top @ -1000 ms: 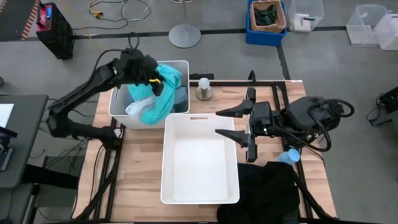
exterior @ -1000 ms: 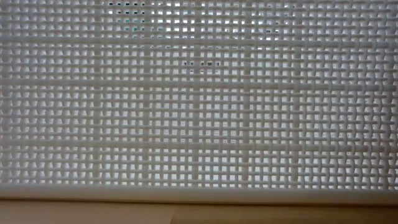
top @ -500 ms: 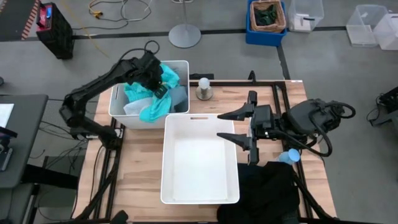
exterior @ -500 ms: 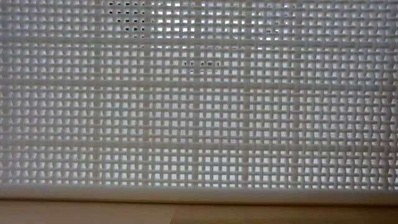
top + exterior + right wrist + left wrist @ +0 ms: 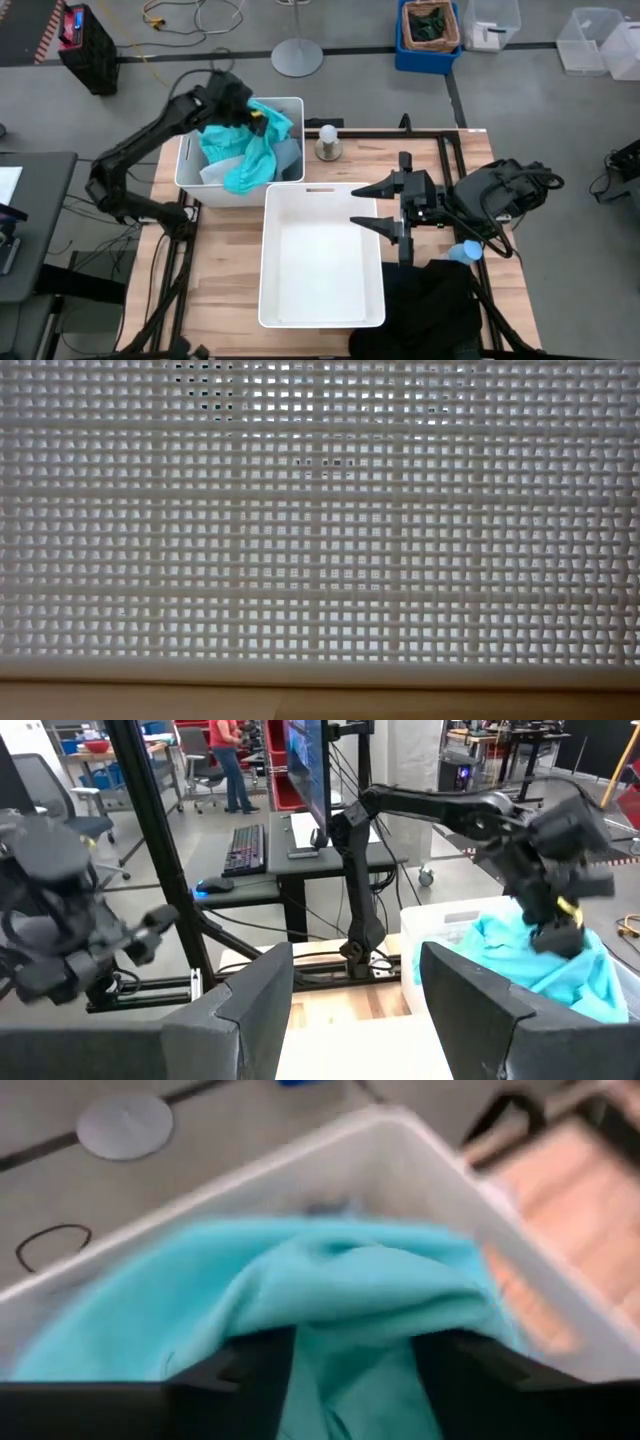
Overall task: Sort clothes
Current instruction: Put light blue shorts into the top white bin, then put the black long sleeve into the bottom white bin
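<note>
A bright teal garment [image 5: 248,152] lies heaped in the small white bin [image 5: 186,165] at the table's far left. Its lower fold drapes over the bin's near rim, and a dusty blue-grey garment [image 5: 290,158] shows beside it. My left gripper [image 5: 247,112] hovers over the far part of the heap. In the left wrist view it [image 5: 355,1380] stands open with a teal fold [image 5: 350,1290] between its fingers. My right gripper [image 5: 375,207] waits open over the right rim of the large white bin [image 5: 322,300]. Black clothes [image 5: 430,310] lie at the near right. My left gripper stands open over the teal garment, pointing down into the small bin. Whether its fingers [image 5: 250,1380] touch the cloth, I cannot tell.
A white ball on a small stand [image 5: 326,142] sits between the bins at the far edge. A small light-blue bottle [image 5: 465,250] stands by the right arm. The large bin's mesh wall [image 5: 320,510] fills the low view. A person walks in the room behind [image 5: 228,760].
My left gripper has lowered the teal garment a little into the small bin, and is now opening. The garment has settled into the bin as a heap, with one fold still over the near rim.
</note>
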Controlling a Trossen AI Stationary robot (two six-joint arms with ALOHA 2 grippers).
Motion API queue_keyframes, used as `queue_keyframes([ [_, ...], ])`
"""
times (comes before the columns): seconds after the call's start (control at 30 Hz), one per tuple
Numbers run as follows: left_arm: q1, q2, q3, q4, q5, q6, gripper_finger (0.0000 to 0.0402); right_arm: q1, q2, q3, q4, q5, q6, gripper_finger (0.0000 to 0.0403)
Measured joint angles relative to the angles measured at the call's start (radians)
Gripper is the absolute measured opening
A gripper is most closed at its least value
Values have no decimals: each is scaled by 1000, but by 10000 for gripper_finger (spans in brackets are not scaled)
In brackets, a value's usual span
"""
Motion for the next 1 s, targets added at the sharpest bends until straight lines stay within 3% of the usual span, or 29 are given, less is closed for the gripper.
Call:
queue_keyframes([
  [0.1, 15, -55, 23, -2, 98, -18, 233, 0, 0, 0, 0, 0, 0, 234],
  [0.23, 2, -122, 45, -52, 144, -30, 229, -1, 0, 0, 0, 0, 1, 234],
  [0.4, -17, -191, 47, -32, -80, -23, 209, -4, 0, 0, 1, 0, 2, 234],
  [0.47, -16, -208, 48, -13, -96, -14, 212, -4, 0, 0, 1, 0, 3, 234],
  [0.53, -15, -226, 48, -7, -5, -11, 223, -4, 0, 0, -1, 0, 14, 234],
  [0.63, -28, -238, 48, -13, 269, 9, 235, 3, 0, 0, -53, -7, 54, 234],
  [0.67, -40, -237, 48, -25, 315, 10, 236, 6, 0, 0, -89, -20, 80, 234],
  [0.83, -107, -226, 47, -69, 288, 12, 233, 27, 5, -18, -402, -182, 365, 234],
  [1.0, -148, -238, 47, -60, 293, -4, 231, 103, 48, -27, -632, -254, 585, 234],
])
